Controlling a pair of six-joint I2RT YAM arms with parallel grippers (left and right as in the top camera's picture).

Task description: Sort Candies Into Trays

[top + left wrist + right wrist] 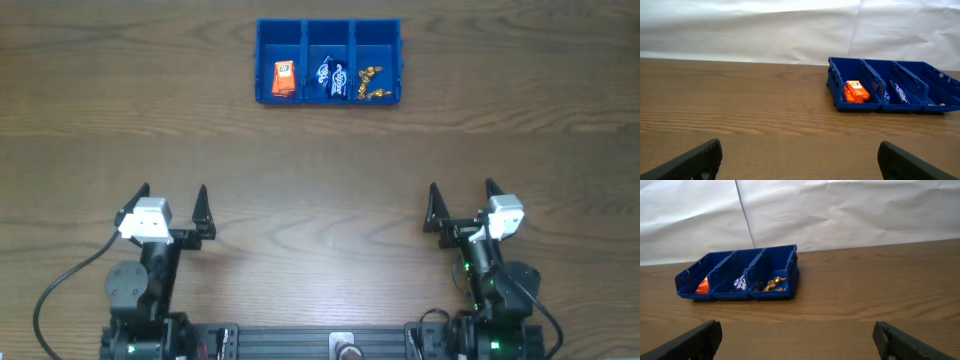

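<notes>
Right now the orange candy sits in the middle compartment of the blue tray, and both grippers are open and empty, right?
Not quite. The top view shows the orange candy in the left compartment of the blue tray; the middle one holds blue-and-white candies. The left gripper and right gripper are open and empty.

The top camera is looking straight down; wrist cameras are peering forward, low, from behind the left gripper and right gripper (both far back), all sharing the tray ahead.
</notes>
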